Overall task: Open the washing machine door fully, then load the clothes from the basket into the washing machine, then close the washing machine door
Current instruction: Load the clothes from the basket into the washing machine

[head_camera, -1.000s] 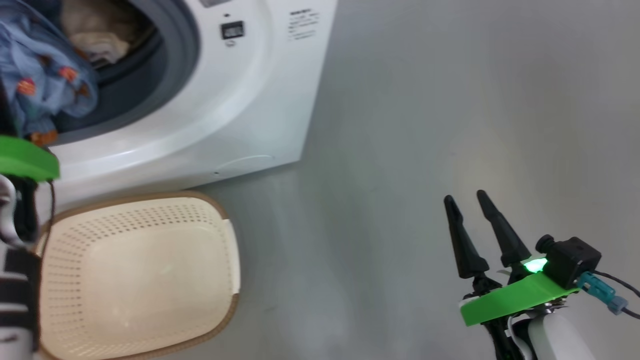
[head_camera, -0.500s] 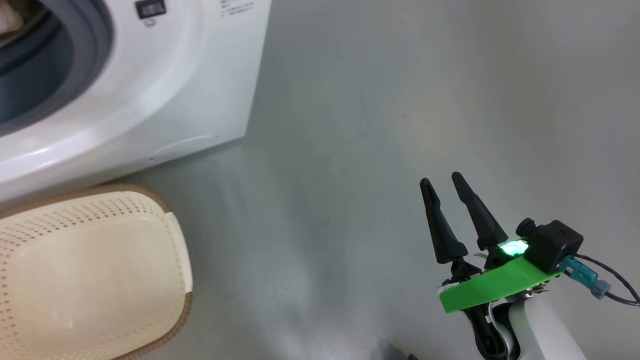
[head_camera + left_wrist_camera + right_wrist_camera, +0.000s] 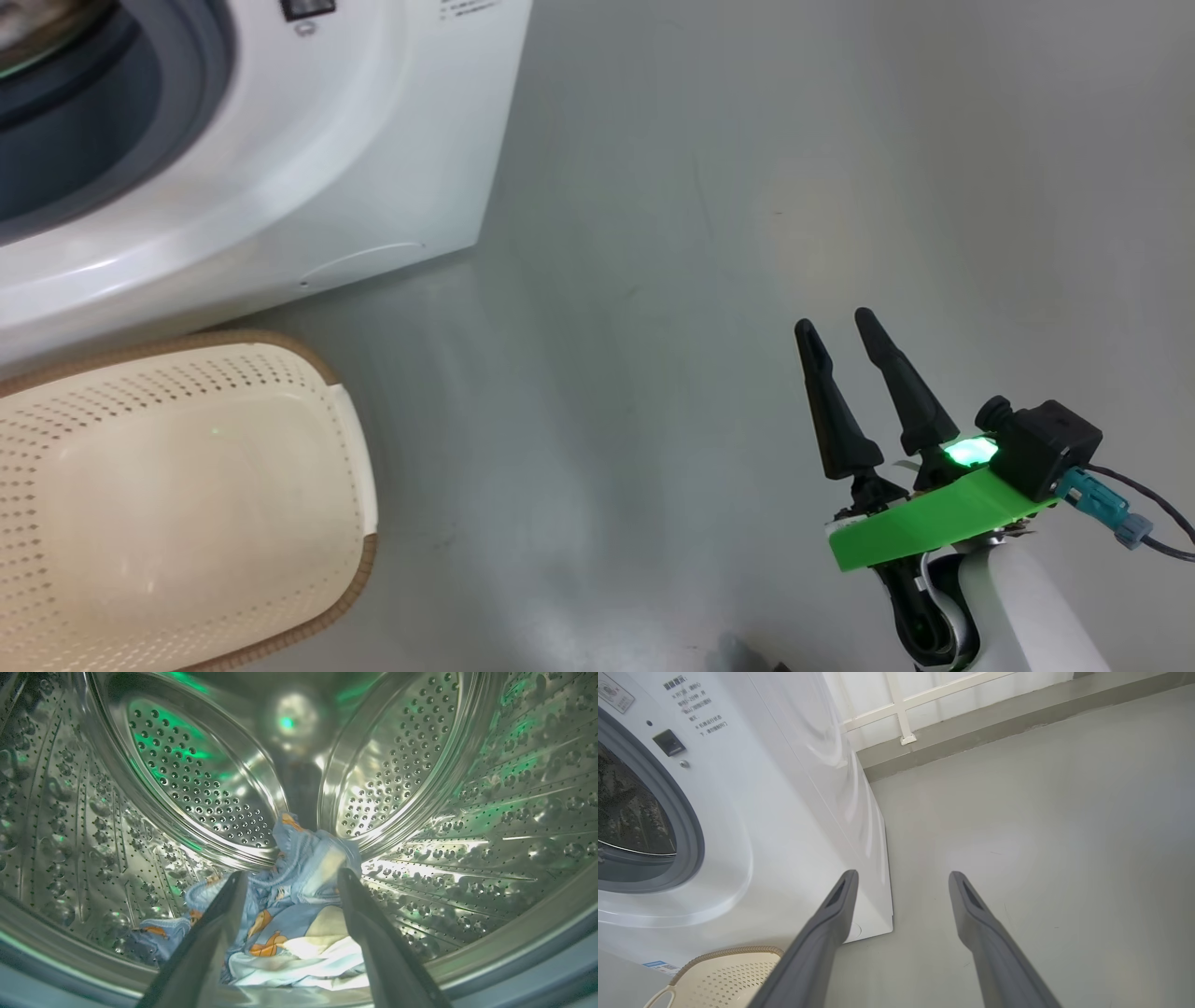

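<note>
Risk – snag: the clothes (image 3: 299, 924) are heaped between the spread fingers of the left pincer (image 3: 290, 875). If a fold is caught on a finger, pulling the arm back would likely drag it out over the lip. I cannot tell whether cloth and fingers touch.
Risk – trapped cloth: the heap sits low at the front of the drum (image 3: 196, 793), near the rubber seal (image 3: 537, 970). A trailing edge there could be pinched when the washing machine door is swung shut.
Risk – knock: the arm is deep in the opening, so a crooked retreat could strike the rim.
Left arm: reaches into the washing machine (image 3: 308, 187) – fingers point at the drum's back wall, tilted a little down toward the heap.
Left pincer: spread wide, pinching nothing that I can make out.
Right arm: held low at the robot's right, pale forearm rising from the bottom edge, well apart from the machine.
Right pincer (image 3: 834, 321): spread, empty, over bare floor (image 3: 747, 187).
Basket (image 3: 233, 387): on the floor just before the machine; the part in view holds no garment.
Task stage: loading looks about done, with closing left.
</note>
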{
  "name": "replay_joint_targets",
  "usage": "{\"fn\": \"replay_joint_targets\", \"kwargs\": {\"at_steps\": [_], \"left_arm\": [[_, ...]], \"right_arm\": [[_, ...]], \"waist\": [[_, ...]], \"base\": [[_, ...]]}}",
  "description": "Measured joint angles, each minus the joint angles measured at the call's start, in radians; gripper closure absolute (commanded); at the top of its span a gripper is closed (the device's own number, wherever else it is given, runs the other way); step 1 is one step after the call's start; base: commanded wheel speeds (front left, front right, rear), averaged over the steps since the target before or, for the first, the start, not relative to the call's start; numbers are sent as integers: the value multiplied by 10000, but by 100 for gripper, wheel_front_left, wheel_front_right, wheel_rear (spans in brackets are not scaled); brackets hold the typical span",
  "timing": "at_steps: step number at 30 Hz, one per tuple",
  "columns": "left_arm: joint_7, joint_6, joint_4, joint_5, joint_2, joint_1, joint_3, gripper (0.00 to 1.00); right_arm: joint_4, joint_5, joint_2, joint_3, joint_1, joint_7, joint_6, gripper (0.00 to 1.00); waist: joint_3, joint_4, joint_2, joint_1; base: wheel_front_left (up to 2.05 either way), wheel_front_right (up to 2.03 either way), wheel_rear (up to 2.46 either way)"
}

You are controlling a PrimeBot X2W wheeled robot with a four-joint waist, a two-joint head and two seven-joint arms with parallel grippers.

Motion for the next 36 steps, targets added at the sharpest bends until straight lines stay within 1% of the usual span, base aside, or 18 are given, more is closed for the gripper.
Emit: {"fn": "replay_joint_targets", "kwargs": {"at_steps": [9,21,22,36], "left_arm": [[2,0,-940,174,-644,1406,-21,0],[2,-2,-2343,270,-1390,3583,42,0],[2,-2,-2343,270,-1390,3583,42,0],[2,-2,-4136,372,-2069,7051,291,0]], "right_arm": [[0,-40,-299,-134,7,0,0,0],[50,-86,-692,-357,135,0,0,0],[50,-86,-692,-357,135,0,0,0],[316,-88,-1208,-431,1137,2,0,0]], "waist": [[-393,496,0,1],[-1030,1074,0,0],[-1030,1074,0,0],[-2354,1723,0,0]], "base": [[0,0,0],[0,0,0],[0,0,0],[0,0,0]]}}
